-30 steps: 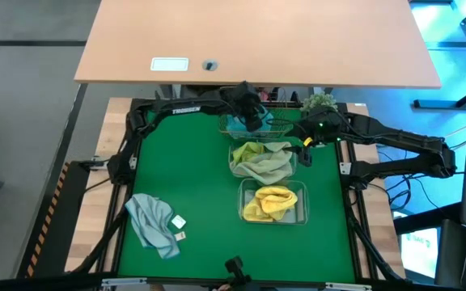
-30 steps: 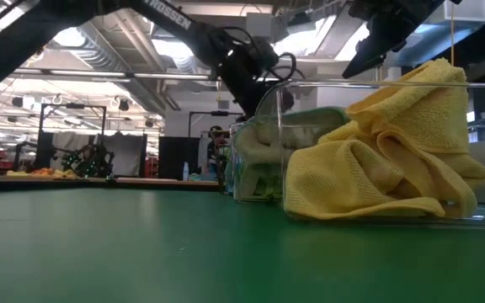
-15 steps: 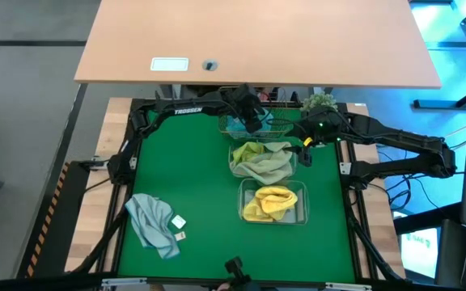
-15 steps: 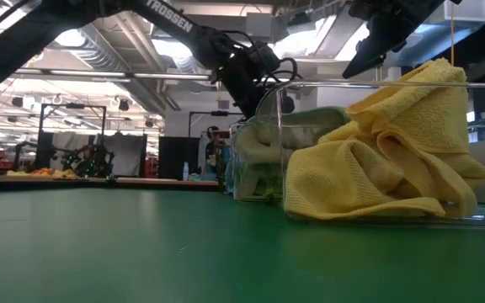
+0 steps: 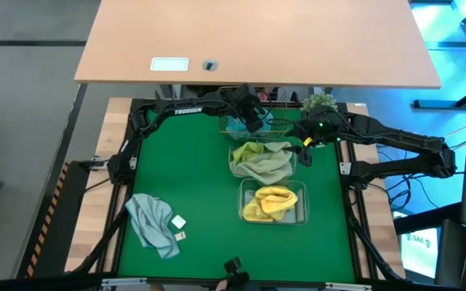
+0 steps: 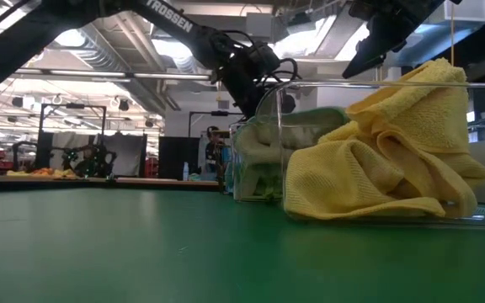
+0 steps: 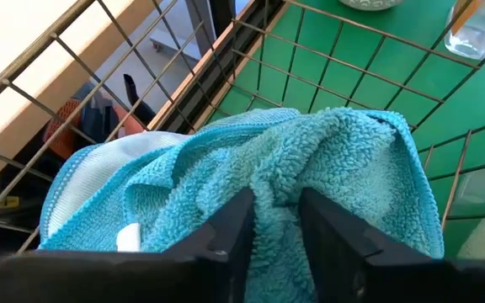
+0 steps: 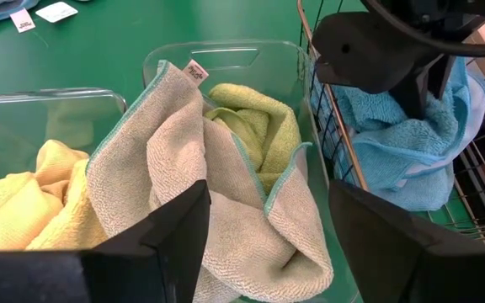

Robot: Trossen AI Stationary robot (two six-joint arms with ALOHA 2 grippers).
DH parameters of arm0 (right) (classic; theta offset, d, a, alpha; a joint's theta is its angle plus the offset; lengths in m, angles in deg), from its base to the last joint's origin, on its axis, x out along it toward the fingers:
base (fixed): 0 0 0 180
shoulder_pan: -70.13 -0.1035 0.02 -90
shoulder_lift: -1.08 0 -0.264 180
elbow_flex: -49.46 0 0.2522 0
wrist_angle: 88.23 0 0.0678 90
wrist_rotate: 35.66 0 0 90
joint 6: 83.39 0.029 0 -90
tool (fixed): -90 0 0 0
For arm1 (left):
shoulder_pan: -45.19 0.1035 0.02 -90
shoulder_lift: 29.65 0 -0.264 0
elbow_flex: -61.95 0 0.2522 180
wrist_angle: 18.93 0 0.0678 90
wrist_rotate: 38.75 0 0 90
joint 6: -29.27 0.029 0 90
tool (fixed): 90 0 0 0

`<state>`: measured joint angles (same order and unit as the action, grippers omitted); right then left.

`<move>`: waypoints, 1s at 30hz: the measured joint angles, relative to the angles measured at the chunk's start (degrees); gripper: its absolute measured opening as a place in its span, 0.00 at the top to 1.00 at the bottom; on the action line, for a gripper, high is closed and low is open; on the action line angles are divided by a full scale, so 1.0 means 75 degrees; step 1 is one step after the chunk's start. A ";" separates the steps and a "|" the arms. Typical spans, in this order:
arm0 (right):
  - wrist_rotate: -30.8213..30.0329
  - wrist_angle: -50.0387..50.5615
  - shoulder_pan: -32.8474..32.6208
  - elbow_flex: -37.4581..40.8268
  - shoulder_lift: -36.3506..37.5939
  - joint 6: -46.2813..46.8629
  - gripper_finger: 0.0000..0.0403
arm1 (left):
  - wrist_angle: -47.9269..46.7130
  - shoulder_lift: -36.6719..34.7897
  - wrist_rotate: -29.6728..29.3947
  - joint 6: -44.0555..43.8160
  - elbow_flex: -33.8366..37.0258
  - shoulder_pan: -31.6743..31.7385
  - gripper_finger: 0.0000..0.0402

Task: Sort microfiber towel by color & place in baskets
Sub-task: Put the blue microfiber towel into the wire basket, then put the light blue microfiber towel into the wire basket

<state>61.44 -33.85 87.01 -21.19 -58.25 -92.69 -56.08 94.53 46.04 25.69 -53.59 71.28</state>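
The left hand (image 7: pixel 274 231) sits low in the copper-coloured wire-mesh basket (image 5: pixel 272 125) at the far edge of the green tabletop (image 5: pixel 192 174), fingers slightly apart around a fold of turquoise microfiber towel (image 7: pixel 310 168) — possibly just touching it. The right hand (image 8: pixel 268 227) hovers partly open, empty, over the middle clear plastic tub (image 8: pixel 217 63) of green and grey towels (image 8: pixel 217 194). The nearest clear plastic tub (image 5: pixel 298 212) holds a yellow towel (image 5: pixel 269 202); a pale grey-blue towel (image 5: pixel 154 222) lies loose, well apart.
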 joint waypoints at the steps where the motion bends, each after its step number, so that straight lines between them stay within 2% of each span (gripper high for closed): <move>1: 0.0000 0.0000 0.0000 0.0001 0.0000 0.0000 0.40 | 0.0000 0.0000 0.0000 -0.0011 0.0000 0.0000 0.74; 5: 0.0000 0.0000 0.0000 0.0001 0.0000 0.0000 0.40 | -0.0046 -0.0122 0.0000 0.0127 0.0006 0.0000 0.67; 11: 0.0001 0.0001 0.0000 0.0001 0.0000 -0.0001 0.40 | -0.0114 -0.0847 -0.0040 0.0110 0.0006 0.0000 0.60; 17: 0.0000 0.0006 0.0000 0.0001 0.0000 -0.0003 0.40 | -0.0950 -0.1731 0.0032 -0.0084 0.0006 -0.0105 0.55; 23: 0.0003 0.0038 -0.0003 0.0001 -0.0003 -0.0003 0.40 | -0.3125 -0.2693 0.0057 -0.0104 0.0003 -0.0494 0.53; 30: 0.0003 0.0015 -0.0003 0.0001 -0.0003 -0.0002 0.40 | -0.5873 -0.3556 0.0110 -0.0451 0.0000 -0.1431 0.53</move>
<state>61.46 -33.73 86.99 -21.18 -58.27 -92.71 -100.14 67.86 46.86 22.30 -53.59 60.55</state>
